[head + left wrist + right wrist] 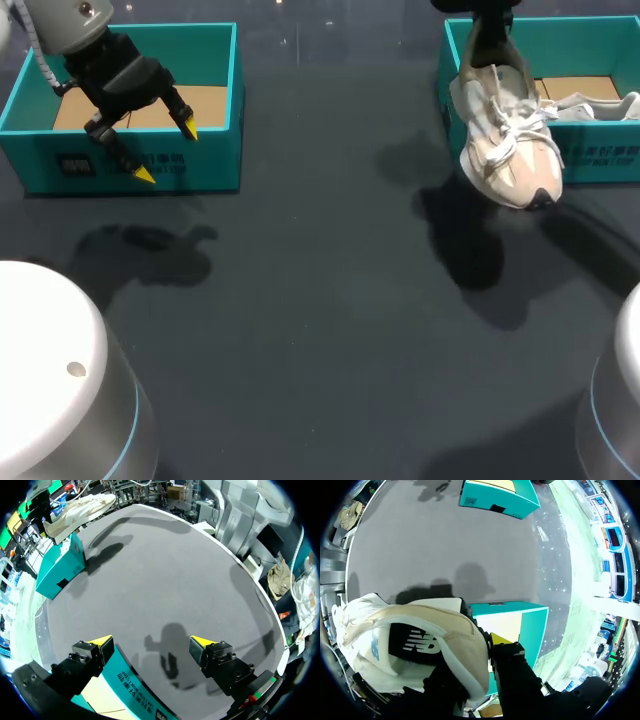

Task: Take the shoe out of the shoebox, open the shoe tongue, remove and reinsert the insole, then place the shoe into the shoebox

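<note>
As the right hand [489, 645] clasps its heel, the shoe [505, 140] hangs beneath.

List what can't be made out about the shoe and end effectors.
- Insole: inside the shoe, hidden by its upper in the head view; only its heel part shows in the right wrist view.
- Right end effector: cut off by the head view's top edge; in the right wrist view the shoe's heel covers one finger.
- Right shoebox: runs past the head view's edge.
</note>
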Tool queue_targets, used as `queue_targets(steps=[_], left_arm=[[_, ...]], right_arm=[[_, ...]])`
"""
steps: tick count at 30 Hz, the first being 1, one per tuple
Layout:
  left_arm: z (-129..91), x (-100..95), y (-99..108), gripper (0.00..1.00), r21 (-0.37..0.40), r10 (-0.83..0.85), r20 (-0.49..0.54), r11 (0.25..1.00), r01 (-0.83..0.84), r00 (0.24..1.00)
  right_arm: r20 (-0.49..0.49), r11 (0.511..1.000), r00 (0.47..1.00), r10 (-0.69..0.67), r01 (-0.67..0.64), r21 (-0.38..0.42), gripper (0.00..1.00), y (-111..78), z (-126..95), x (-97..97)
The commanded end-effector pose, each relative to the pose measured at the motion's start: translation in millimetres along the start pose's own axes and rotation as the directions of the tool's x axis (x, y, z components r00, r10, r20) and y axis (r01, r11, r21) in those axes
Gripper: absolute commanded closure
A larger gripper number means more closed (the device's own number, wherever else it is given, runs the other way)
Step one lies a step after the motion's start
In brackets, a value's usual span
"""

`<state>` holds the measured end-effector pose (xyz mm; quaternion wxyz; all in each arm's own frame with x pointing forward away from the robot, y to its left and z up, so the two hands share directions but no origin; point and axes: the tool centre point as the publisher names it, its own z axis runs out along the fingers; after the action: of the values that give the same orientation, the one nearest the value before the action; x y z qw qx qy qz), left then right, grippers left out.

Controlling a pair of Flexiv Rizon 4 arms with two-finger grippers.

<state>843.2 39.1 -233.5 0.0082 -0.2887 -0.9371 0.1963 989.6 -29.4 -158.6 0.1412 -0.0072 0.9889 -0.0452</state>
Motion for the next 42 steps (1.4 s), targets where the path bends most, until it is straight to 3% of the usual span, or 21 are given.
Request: queue_targets(steps=[1, 7, 11, 22, 36, 42], left_arm=[[-0.4, 0.6, 0.0, 0.00, -0.002, 0.001, 0.000, 1.000, -0.001, 1.000], [-0.4, 0.6, 0.0, 0.00, -0.002, 0.001, 0.000, 1.000, -0.001, 1.000], [-0.4, 0.6, 0.0, 0.00, -0.002, 0.001, 0.000, 1.000, -0.001, 1.000], [-0.4, 0.6, 0.0, 0.00, -0.002, 0.001, 0.000, 1.000, -0.001, 1.000], [-0.4, 0.6, 0.0, 0.00, -0.002, 0.001, 0.000, 1.000, -0.001, 1.000], [-0.4, 0.6, 0.0, 0.00, -0.002, 0.001, 0.000, 1.000, -0.001, 1.000]], right_arm=[[0.003, 1.000, 1.000, 0.000, 0.000, 0.001, 1.00, -0.2, -1.0, 1.3], [0.003, 1.000, 1.000, 0.000, 0.000, 0.001, 1.00, -0.2, -1.0, 1.3], [0.035, 1.000, 0.999, 0.007, -0.007, -0.001, 1.00, -26.3, 3.1, -29.7], [0.035, 0.995, 0.999, 0.023, -0.026, 0.097, 1.00, -110.4, 10.0, -114.4], [0.035, 0.995, 0.999, 0.023, -0.026, 0.097, 1.00, -110.4, 10.0, -114.4], [-0.018, 0.987, 1.000, 0.004, -0.001, 0.163, 1.00, -169.7, 1.3, -142.3]])
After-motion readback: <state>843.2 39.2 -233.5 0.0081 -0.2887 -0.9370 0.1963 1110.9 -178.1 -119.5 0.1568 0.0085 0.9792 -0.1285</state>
